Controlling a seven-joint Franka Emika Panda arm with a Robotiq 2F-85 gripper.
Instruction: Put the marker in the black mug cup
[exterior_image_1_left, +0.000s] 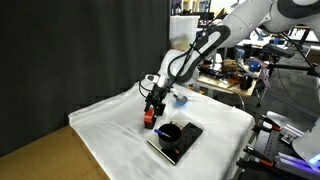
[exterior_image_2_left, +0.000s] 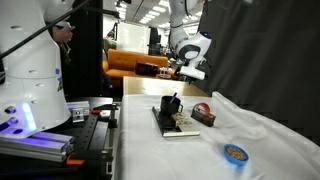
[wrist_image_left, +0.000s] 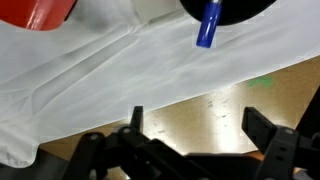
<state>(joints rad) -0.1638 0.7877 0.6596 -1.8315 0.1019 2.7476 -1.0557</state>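
1. Claw (wrist_image_left: 193, 116): the jaws are spread wide with nothing between them. In the wrist view the gap shows only white cloth (wrist_image_left: 110, 70) and bare tabletop (wrist_image_left: 230, 95).
2. Marker (wrist_image_left: 207, 25): its blue end shows at the mouth of the black mug cup (wrist_image_left: 240, 7) and juts over the rim toward the claw. The frame edge cuts off the rest, so how deep it sits cannot be told. In an exterior view a thin shape stands up out of the cup (exterior_image_2_left: 169, 106). It is probably the marker, but too small to be sure.
3. The cup stands on a flat dark slab (exterior_image_1_left: 186, 143) laid on the cloth. A red object (exterior_image_1_left: 148, 122) lies near the slab, and the claw hangs on that side.
4. Judgement: the placing looks done, so the step in hand is the retreat.
5. To do it well, lift straight away from the cup before any sideways travel. Keep the jaws wide so no finger catches the jutting end.
6. Risk: the marker appears to lean on the rim. A brush could tip it out or slide the cup on the slab. Also clear the red object.
7. Check before closing the entry that the marker rests inside the cup, not balanced across the rim.
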